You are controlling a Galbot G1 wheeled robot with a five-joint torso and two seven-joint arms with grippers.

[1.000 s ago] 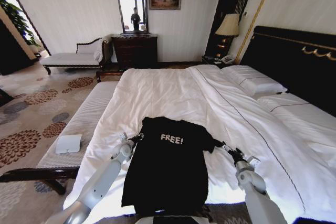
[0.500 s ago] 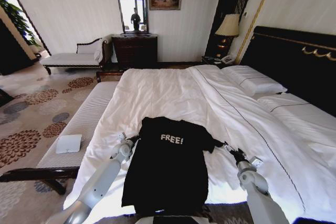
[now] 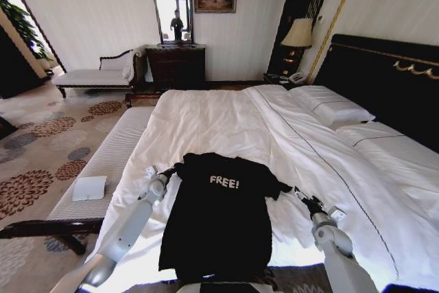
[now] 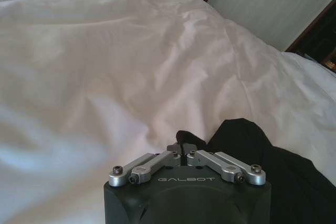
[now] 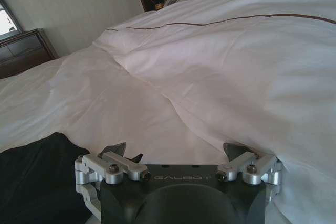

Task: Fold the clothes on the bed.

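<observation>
Room: striped pale walls, patterned carpet [image 3: 41,142], a dark dresser [image 3: 177,65] under a mirror and a painting, a lit lamp [image 3: 298,33] by the headboard.
Bed [image 3: 226,121]: white duvet, rumpled, with two pillows against the tall black headboard [image 3: 384,80]; a cushioned bench [image 3: 103,162] runs along its foot side, carrying a small white folded cloth [image 3: 90,187].
Clothes [image 3: 219,217]: black T-shirt lying flat on the near part of the duvet, "FREE!" facing up, hem toward the robot, right sleeve spread out, left sleeve still bunched at the side.
Left gripper [image 3: 167,172]: at the shirt's left sleeve; in the left wrist view its fingers [image 4: 176,148] are pressed together on the edge of the black fabric [image 4: 262,166].
Right gripper [image 3: 302,200]: just beside the right sleeve tip, low over the duvet; in the right wrist view its fingers [image 5: 118,150] stand spread wide apart, holding nothing, with the black fabric [image 5: 37,177] off to one side.
</observation>
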